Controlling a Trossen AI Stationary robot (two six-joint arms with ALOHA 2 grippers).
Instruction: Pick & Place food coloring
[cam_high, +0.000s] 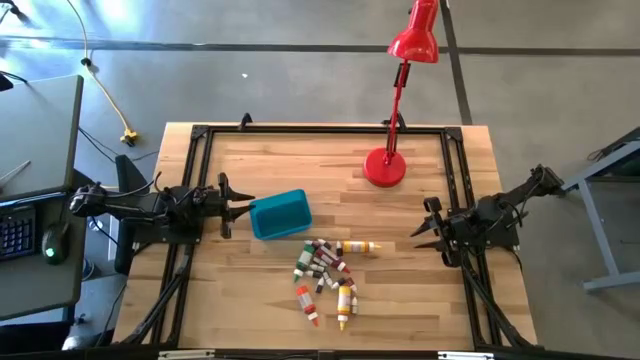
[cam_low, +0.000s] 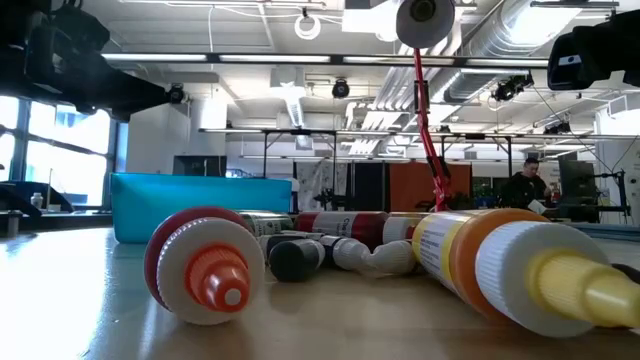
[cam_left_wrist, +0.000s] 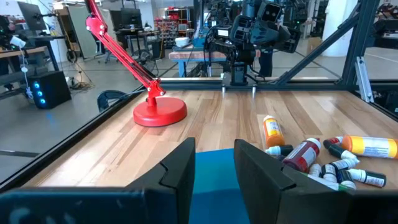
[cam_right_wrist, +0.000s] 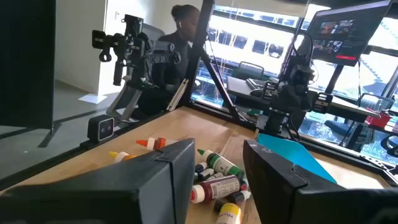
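So the food coloring bottles (cam_high: 325, 268) are all lying in a loose pile on the wooden tabletop (cam_high: 270, 300), toward the front middle, just in front and to the right of the teal tub (cam_high: 280, 214). The left hand (cam_high: 240, 206) sits right beside the tub's left side, fingers spread, pinching nothing. The right hand (cam_high: 420, 230) hangs over the right side, well apart from the pile, fingers also spread and empty. A red desk lamp (cam_high: 386, 166) stands on the tabletop toward the back.
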